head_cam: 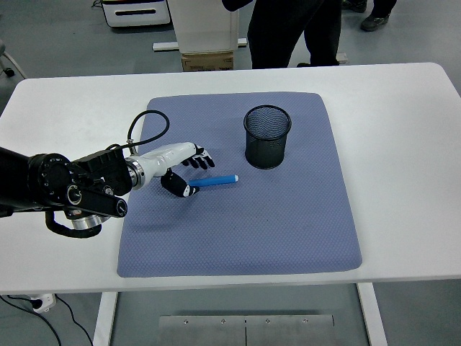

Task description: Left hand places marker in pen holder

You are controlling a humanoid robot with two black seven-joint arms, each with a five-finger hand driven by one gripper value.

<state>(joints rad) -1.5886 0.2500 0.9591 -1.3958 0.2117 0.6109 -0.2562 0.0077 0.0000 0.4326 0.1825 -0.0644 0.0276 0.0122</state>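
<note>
Head view, reach-to-grasp stage. Above the grey floor at the lower edge of the frame lies the bare white tabletop [403, 238], carrying a blue-grey mat [238, 238] that fills the frame's centre. From the left edge the black left arm [50, 189] reaches in over the mat, and its left hand [181, 171] sits at centre left: fingers [200, 159] bunched and pointing right, thumb [178, 187] set lower, the hand partly open and gripping nothing. The thumb tip appears to touch, or lie just beside, the left end of the marker [214, 182], which lies flat on the mat, pointing right and slightly up-frame. Farther back and to the right stands the holder [267, 136], a black mesh cup, upright, mouth open, well apart from the hand and near the marker's right end.

To do this step well, the fingers should come down over the marker's upper side while the thumb closes from below, pinching near its left end without rolling it away; the free end can then be tipped down into the holder.

Actual thumb-to-marker contact cannot be confirmed. The holder's inside is too dark to read. A person [288, 32] at the upper edge is cut off at the legs. The right arm is out of frame.
</note>
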